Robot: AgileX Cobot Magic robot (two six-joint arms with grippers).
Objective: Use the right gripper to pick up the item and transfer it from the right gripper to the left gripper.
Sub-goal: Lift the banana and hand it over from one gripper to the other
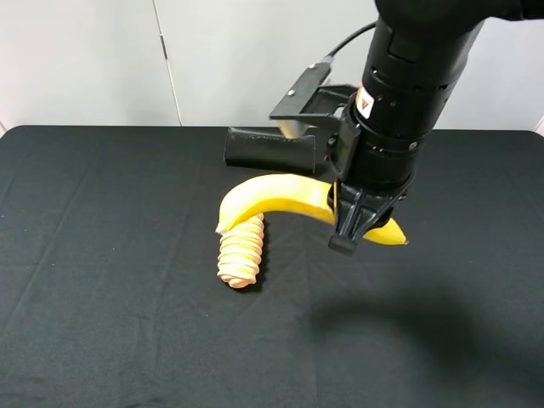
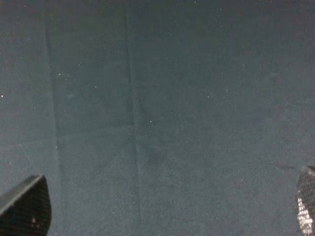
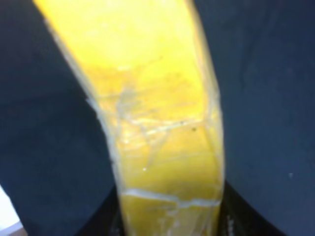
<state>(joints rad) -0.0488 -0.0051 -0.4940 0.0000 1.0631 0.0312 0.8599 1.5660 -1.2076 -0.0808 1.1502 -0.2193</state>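
The yellow banana [image 1: 272,197] is gripped near its right end by my right gripper [image 1: 353,228], which comes down from above at the centre right. Its left end lies over the top of the ridged orange-tan roll [image 1: 240,255]. In the right wrist view the banana [image 3: 157,108] runs down the middle of the frame, with the right gripper [image 3: 170,223] shut around it and a dark finger [image 3: 101,223] on either side. My left gripper [image 2: 166,209] shows only in the left wrist view, with fingertips [image 2: 27,209] wide apart over bare black cloth, holding nothing. The left arm is out of the exterior view.
A black oblong case [image 1: 270,150] lies just behind the banana, next to the right arm. The black cloth-covered table [image 1: 102,255] spans the view, with a white wall behind. The arm's shadow [image 1: 399,319] falls on the cloth at the front right.
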